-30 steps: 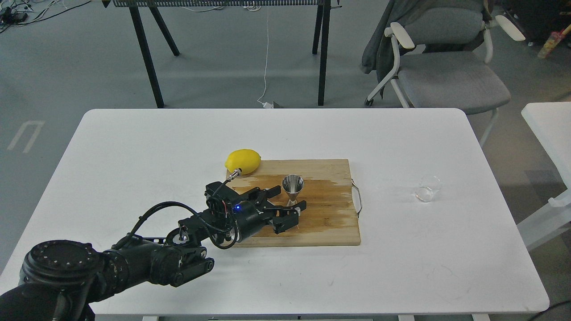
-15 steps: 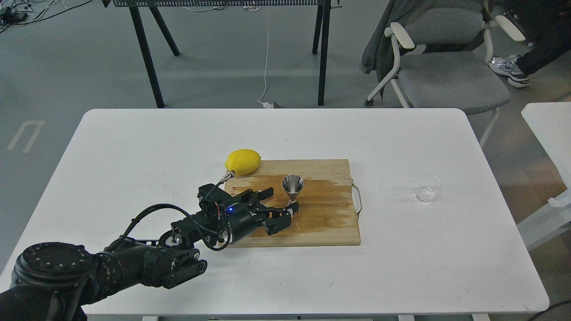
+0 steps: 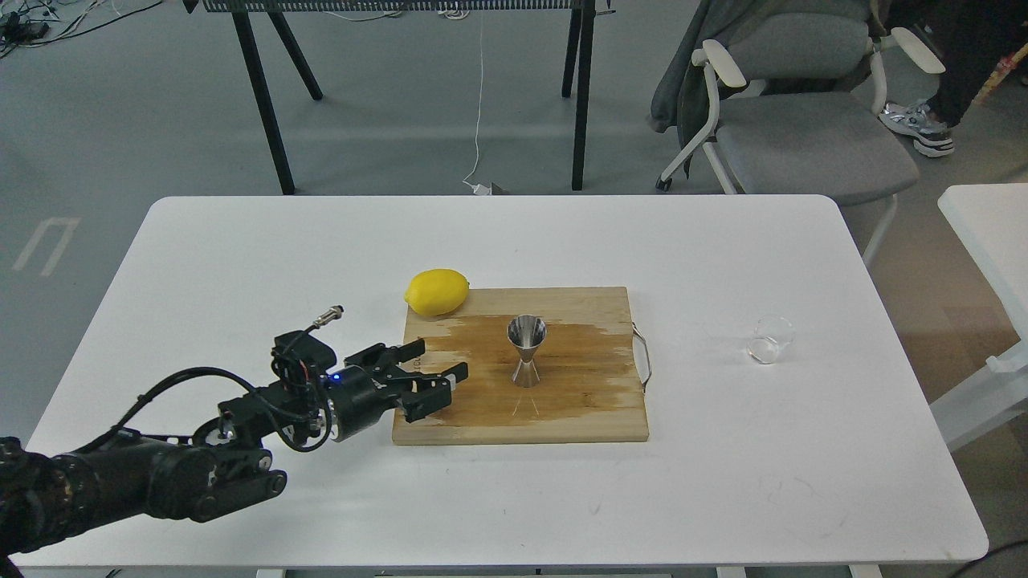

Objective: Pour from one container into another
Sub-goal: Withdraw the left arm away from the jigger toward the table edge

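White table [image 3: 241, 265] filling the middle of the view. Wooden cutting board [image 3: 594, 409] lying flat near its centre, a darker stain across the middle, thin metal handle [image 3: 643, 356] on the right edge. Yellow lemon [image 3: 437, 291] on the board's back left corner. Beyond the table, grey floor, black table legs [image 3: 261, 104] and a white cable [image 3: 479, 96] trailing down to a plug. Grey office chair [image 3: 803, 136] at the back right, dark garment draped over its backrest. A sneakered foot [image 3: 915, 124] just beside the chair. Edge of another white table [image 3: 988, 233] at far right.
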Controlling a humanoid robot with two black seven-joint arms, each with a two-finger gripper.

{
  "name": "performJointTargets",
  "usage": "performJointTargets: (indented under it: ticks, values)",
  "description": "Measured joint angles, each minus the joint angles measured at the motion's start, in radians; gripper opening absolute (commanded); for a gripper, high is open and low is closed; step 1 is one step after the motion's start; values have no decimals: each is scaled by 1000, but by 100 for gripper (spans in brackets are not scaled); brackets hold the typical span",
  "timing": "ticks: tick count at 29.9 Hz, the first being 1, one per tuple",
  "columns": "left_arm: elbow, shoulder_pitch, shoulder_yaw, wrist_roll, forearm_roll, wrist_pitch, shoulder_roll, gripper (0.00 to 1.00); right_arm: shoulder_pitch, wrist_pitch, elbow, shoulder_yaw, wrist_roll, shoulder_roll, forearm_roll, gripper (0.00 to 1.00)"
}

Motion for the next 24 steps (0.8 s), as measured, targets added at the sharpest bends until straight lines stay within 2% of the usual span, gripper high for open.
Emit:
performJointTargets:
  ticks: [4, 11, 13, 15, 17, 22, 23, 24]
  values:
    - [-157, -10, -13, 0, -1, 0, 173, 96, -2, 0, -2, 0, 2, 5, 0, 100]
    - [-367, 2, -142, 0, -11, 0, 391, 96, -2, 0, 0, -2, -1, 7, 0, 100]
    - [-391, 8, -190, 0, -33, -46, 429, 96, 1, 0, 3, -5, -2, 7, 0, 100]
    - [-403, 17, -242, 0, -82, -169, 455, 96, 6, 0, 5, -8, -4, 7, 0, 100]
    - [-407, 24, -304, 0, -163, -331, 477, 96, 11, 0, 7, -10, -5, 7, 0, 100]
    - [-363, 27, -495, 0, -414, -839, 518, 96, 40, 0, 7, -14, -9, 2, -1, 100]
    - [-335, 27, -535, 0, -459, -908, 520, 96, 46, 0, 8, -15, -10, 2, -1, 100]
    - [-301, 27, -576, 0, -498, -943, 521, 96, 53, 0, 9, -15, -11, 4, -1, 100]
